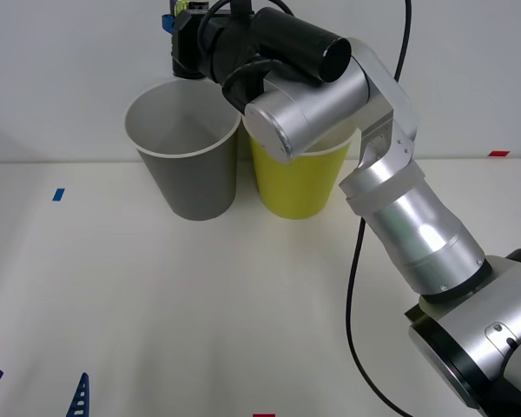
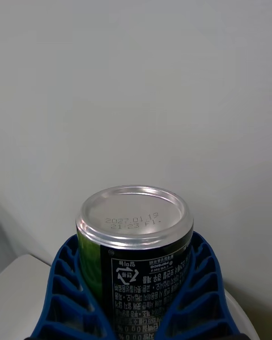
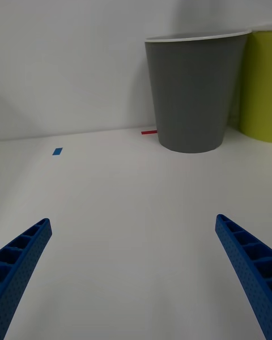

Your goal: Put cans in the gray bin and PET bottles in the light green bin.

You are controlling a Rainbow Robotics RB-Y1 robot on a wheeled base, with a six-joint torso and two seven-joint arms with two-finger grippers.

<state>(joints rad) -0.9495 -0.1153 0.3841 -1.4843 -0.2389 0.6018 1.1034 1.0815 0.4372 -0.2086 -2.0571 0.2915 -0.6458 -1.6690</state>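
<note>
My right gripper (image 1: 181,24) hangs above the far rim of the gray bin (image 1: 191,178), shut on the can (image 2: 136,226). The can is black with a green patch, its silver end facing the wrist camera, and blue fingers (image 2: 62,294) press both sides. The light green bin (image 1: 300,187) stands touching the gray bin's right side, partly hidden by my right arm. My left gripper (image 1: 35,393) stays low at the table's near left corner, open with nothing between its fingers (image 3: 22,260). It faces the gray bin (image 3: 192,90) and the light green bin (image 3: 258,85). PET bottles are out of view.
A black cable (image 1: 354,287) hangs from the right arm over the white table. Blue tape (image 1: 58,195) marks the table at the left, and red tape (image 1: 498,153) sits at the far right. A white wall rises close behind the bins.
</note>
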